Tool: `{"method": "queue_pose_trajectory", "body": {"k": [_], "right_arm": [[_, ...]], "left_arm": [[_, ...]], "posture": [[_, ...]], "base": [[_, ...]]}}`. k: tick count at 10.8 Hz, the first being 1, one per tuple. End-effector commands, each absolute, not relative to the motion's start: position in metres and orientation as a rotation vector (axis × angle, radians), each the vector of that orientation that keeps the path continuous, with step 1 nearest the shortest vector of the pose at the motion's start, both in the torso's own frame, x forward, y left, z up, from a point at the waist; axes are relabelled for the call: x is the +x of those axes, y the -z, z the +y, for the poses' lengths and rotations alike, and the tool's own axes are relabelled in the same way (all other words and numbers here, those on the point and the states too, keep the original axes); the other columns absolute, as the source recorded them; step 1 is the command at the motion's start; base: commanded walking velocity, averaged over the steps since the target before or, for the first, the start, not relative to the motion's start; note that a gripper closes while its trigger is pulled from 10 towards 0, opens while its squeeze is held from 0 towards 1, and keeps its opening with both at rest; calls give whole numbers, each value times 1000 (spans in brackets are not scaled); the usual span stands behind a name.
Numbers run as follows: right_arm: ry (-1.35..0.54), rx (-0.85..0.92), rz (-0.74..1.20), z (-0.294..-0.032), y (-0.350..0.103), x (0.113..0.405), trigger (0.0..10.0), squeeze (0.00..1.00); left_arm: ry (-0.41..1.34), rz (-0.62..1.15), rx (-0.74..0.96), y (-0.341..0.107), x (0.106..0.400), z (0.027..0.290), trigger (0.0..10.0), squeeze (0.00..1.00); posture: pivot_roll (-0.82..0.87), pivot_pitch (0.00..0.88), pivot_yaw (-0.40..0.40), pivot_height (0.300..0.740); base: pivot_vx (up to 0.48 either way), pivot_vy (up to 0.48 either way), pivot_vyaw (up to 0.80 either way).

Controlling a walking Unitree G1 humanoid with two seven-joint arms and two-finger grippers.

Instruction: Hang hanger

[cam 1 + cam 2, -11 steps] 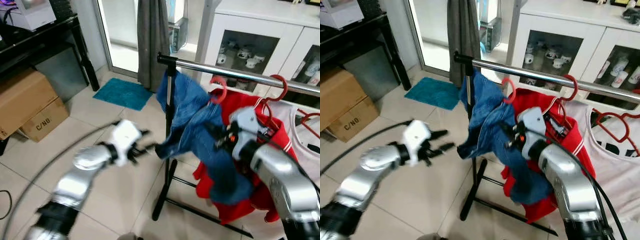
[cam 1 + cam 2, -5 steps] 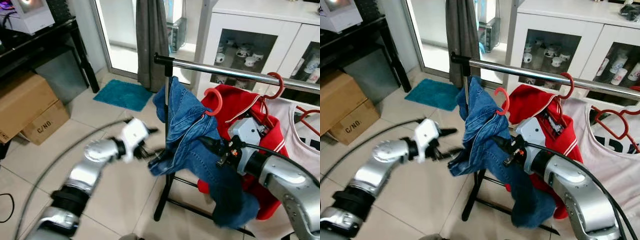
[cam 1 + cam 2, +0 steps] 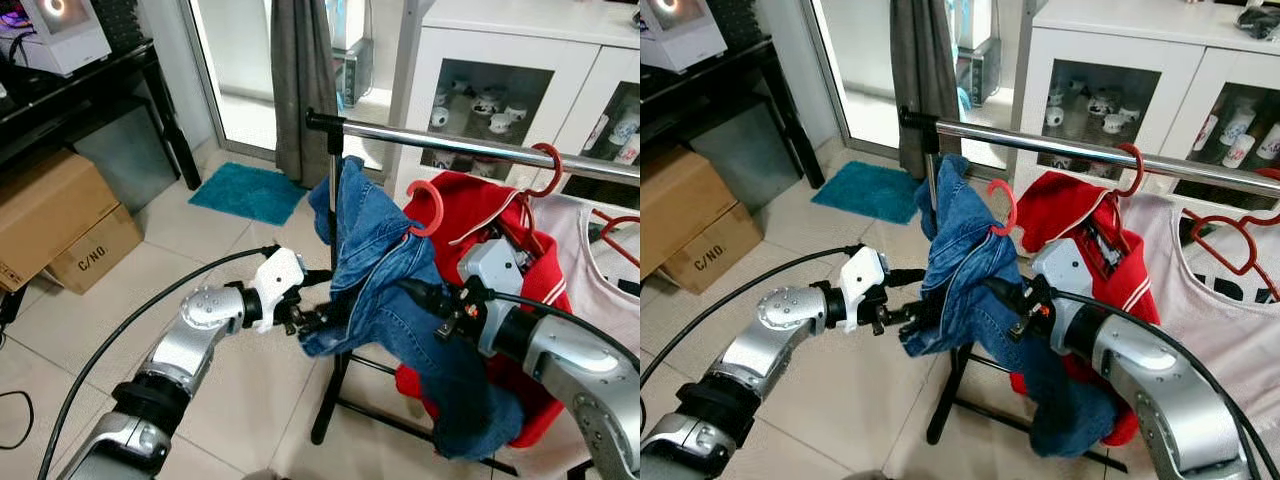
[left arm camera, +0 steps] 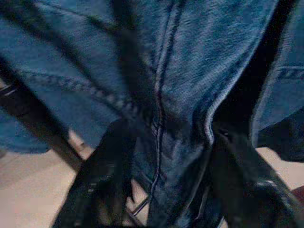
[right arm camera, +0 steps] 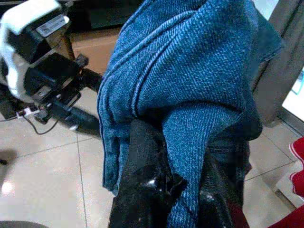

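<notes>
Jeans point(image 3: 385, 270) on a red hanger point(image 3: 432, 205) are up beside the rack pole, but the hook sits below the chrome rail point(image 3: 480, 148) with a gap between them, so I'd call it not hung yet. Right gripper point(image 3: 425, 298) is clamped into a bunched fold of denim mid-garment; the right wrist view shows cloth pinched between its black fingers point(image 5: 142, 161). Left gripper point(image 3: 310, 318) is at the lower hem by the pole point(image 3: 338, 290), fingers spread either side of a seam in the left wrist view, cloth in between, not visibly squeezed; reads as open around it. Rail already carries a red top point(image 3: 480, 215) on its own hanger, and a white shirt point(image 3: 1230, 310) further along. Bare rail between the pole end and the red top's hook looks like the target. Left to do, as I judge it: lift the hook above the rail, drop it over, let go both sides. Risk: the right arm holds cloth, not hanger, so the hook may swing or twist on the way up.
</notes>
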State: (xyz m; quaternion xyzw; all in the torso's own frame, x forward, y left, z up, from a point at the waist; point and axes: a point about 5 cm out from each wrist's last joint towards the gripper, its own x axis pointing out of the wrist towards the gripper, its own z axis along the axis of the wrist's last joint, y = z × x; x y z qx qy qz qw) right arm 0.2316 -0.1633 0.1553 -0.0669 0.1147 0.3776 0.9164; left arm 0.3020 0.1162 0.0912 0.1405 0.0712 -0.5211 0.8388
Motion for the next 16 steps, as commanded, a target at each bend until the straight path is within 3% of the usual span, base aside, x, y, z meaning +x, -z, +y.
{"method": "queue_pose_trajectory", "body": {"k": [1, 5, 9, 13, 16], "right_arm": [[-845, -141, 205, -156, -164, 226, 0, 0], [-857, -159, 230, -159, -163, 221, 0, 0], [-878, -276, 323, -171, -151, 214, 0, 0], [-1162, -390, 432, -173, -141, 203, 0, 0], [-1295, -216, 355, -171, -154, 205, 0, 0]], "left_arm": [[1066, 108, 317, -100, 308, 120, 0, 0], [1045, 70, 276, -96, 307, 111, 0, 0], [786, 54, 315, -99, 324, 128, 0, 0], [581, 77, 600, -121, 329, 198, 0, 0], [484, 180, 588, -134, 322, 259, 0, 0]], "posture": [[-78, 0, 74, 740], [-96, 0, 71, 740], [-124, 0, 63, 740], [-75, 0, 0, 740], [-30, 0, -25, 740]], "base": [[0, 0, 0], [0, 0, 0], [0, 0, 0], [0, 0, 0], [0, 0, 0]]}}
